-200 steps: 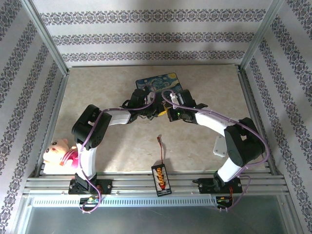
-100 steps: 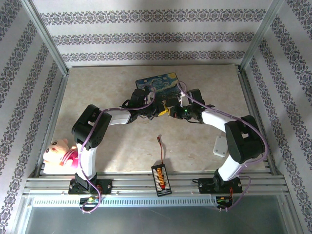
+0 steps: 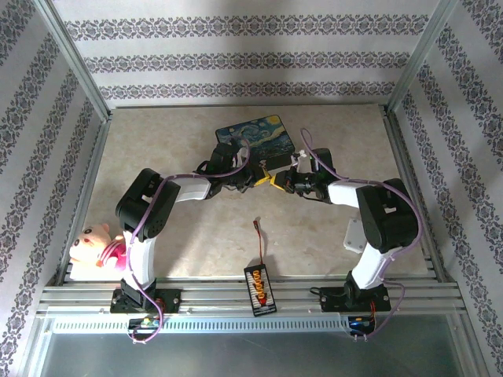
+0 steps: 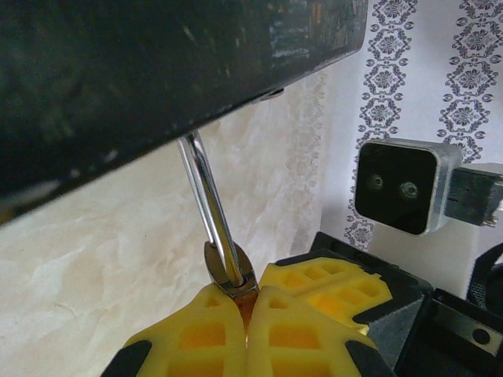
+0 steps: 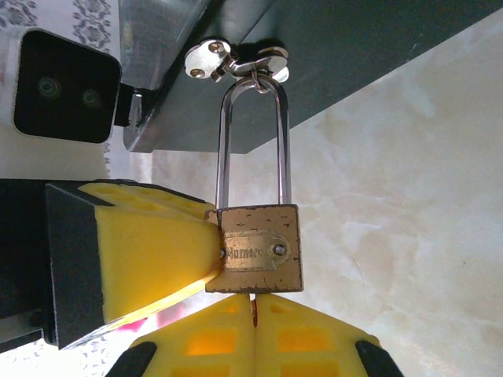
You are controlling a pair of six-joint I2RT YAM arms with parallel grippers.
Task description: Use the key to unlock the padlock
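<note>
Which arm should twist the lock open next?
Right, probably. The right gripper, shut, sits directly under the padlock, pinching a thin sliver, likely the key, at its base. The left gripper clamps the padlock's side.

Striped floral wallpaper (image 3: 251, 59) walls a beige marbled tabletop (image 3: 173, 133) framed by aluminium posts (image 3: 75, 59).

I see left gripper (image 4: 247, 308) and right gripper (image 5: 253, 308) crowding the padlock (image 5: 258, 250) at the painted box (image 3: 259, 132); probably no gap between them. Tabletop (image 3: 157, 145) lies open either side, bar the plush toy, white box and wire lead (image 3: 260, 242).
</note>
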